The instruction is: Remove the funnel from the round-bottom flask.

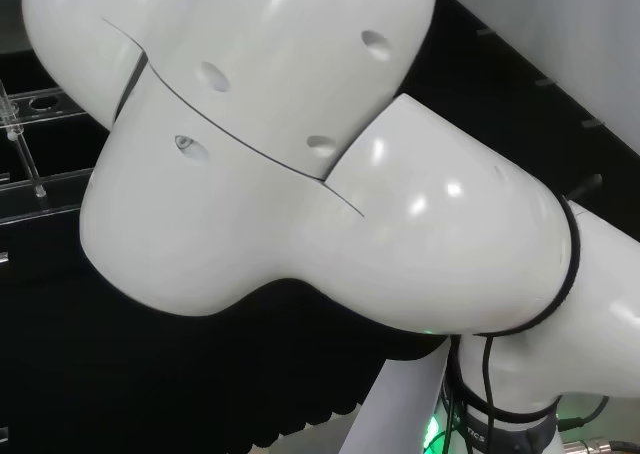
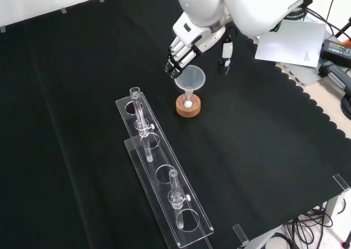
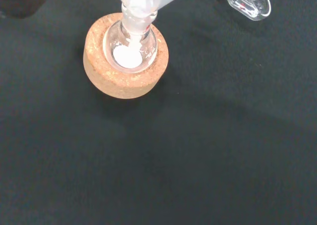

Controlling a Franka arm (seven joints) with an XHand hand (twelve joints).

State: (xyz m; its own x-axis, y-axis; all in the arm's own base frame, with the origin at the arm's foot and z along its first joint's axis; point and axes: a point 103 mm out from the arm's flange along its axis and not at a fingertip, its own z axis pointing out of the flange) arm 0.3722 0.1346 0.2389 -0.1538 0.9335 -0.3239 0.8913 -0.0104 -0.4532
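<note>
The funnel (image 2: 190, 78) is clear, a wide cone on a short stem, seated in the neck of the round-bottom flask (image 3: 131, 46). The flask sits in a cork ring (image 2: 188, 106) and holds a little white material. No readable writing shows on them. The hand (image 2: 186, 40) hangs just above the funnel's rim, fingers loosely extended, grasping nothing.
</note>
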